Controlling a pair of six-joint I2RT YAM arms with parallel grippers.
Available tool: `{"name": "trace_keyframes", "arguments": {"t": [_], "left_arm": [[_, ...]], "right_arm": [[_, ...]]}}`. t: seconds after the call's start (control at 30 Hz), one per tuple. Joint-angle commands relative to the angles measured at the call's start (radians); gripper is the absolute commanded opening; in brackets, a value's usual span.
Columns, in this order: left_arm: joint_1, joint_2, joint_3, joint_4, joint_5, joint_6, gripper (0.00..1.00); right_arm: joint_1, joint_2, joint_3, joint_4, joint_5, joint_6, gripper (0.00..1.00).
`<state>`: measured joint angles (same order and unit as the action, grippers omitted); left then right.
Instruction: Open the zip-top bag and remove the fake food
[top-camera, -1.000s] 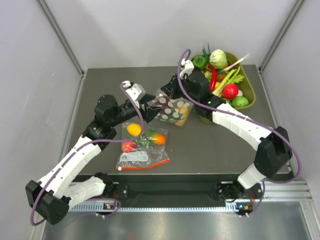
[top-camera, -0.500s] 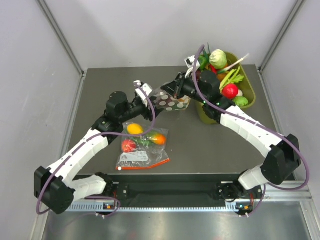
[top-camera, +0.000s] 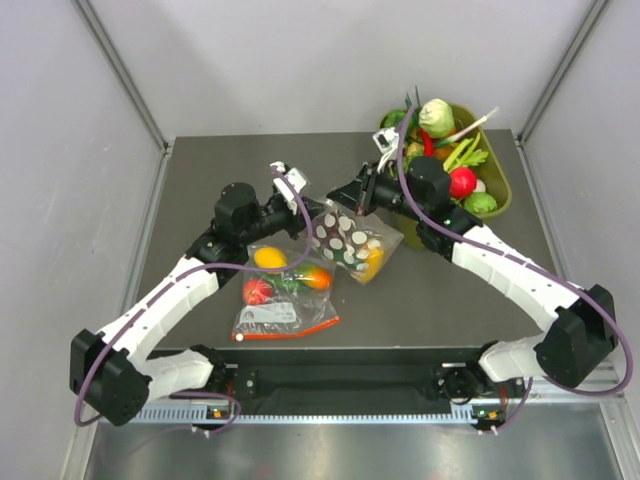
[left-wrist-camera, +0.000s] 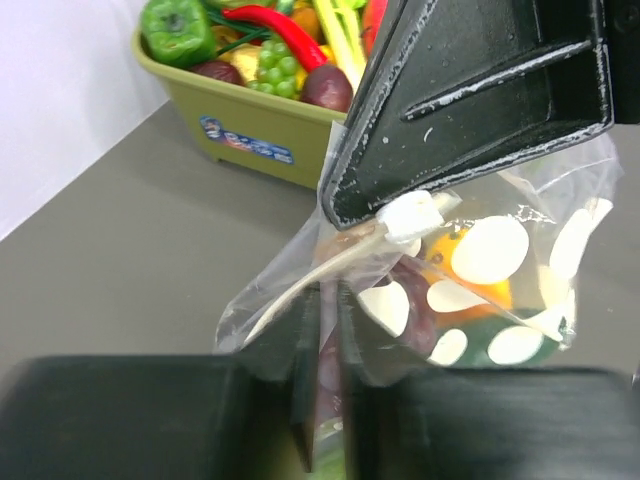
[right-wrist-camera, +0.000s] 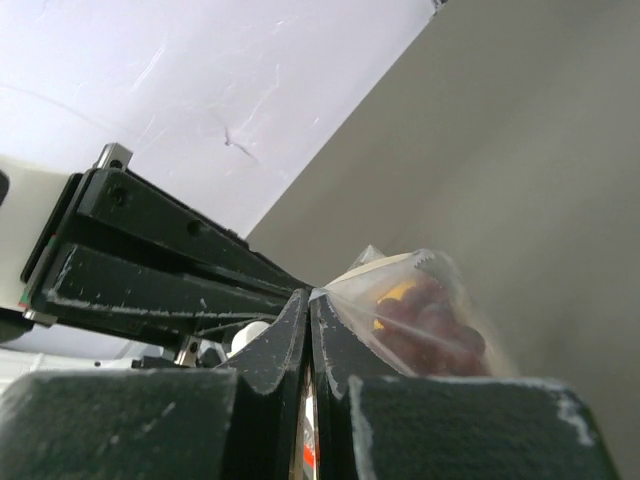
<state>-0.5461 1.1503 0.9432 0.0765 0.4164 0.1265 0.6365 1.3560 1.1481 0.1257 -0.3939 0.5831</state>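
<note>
From above, the bag (top-camera: 352, 240) is held up by its top edge over the table (top-camera: 200, 170), just left of the bin (top-camera: 507, 192). The left jaws and right jaws meet at that edge, so the step in hand looks like the opening, with the fake food (top-camera: 372, 262) not yet out. The left wrist view shows the left jaws all but together, clamped on one lip of the bag (left-wrist-camera: 500, 250). The right jaws sit just above, at the white zip strip (left-wrist-camera: 415, 215), on the side nearer the bin (left-wrist-camera: 250, 130). The right wrist view shows the right jaws pressed together on a corner of the film (right-wrist-camera: 420, 290), with food showing inside. The next move, I judge, is to draw the two grips apart, firmly enough that the thin plastic does not slip, until the zip parts.
</note>
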Motion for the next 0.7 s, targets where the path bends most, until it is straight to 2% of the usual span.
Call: {"name": "trace_keyframes", "arguments": {"t": [0.0, 0.1, 0.23, 0.33, 0.47, 0.67], "left_arm": [[-0.005, 0.003, 0.025, 0.042, 0.079, -0.001, 0.08], [-0.006, 0.014, 0.034, 0.031, 0.117, -0.010, 0.04], [-0.005, 0.000, 0.019, 0.042, 0.114, -0.013, 0.32], [-0.005, -0.004, 0.009, 0.051, 0.108, -0.011, 0.44], [-0.005, -0.001, 0.006, 0.069, 0.105, -0.010, 0.48], [-0.005, -0.030, 0.005, 0.081, 0.056, 0.025, 0.50]], "right_arm": [[-0.006, -0.067, 0.009, 0.058, -0.052, -0.031, 0.00], [-0.006, -0.090, 0.004, 0.031, -0.063, -0.049, 0.00], [-0.005, -0.112, 0.007, 0.003, -0.068, -0.065, 0.00], [-0.009, -0.115, 0.019, -0.011, -0.086, -0.072, 0.00], [-0.009, -0.100, 0.039, -0.018, -0.129, -0.066, 0.00], [-0.014, -0.092, 0.038, -0.034, -0.160, -0.063, 0.00]]}}
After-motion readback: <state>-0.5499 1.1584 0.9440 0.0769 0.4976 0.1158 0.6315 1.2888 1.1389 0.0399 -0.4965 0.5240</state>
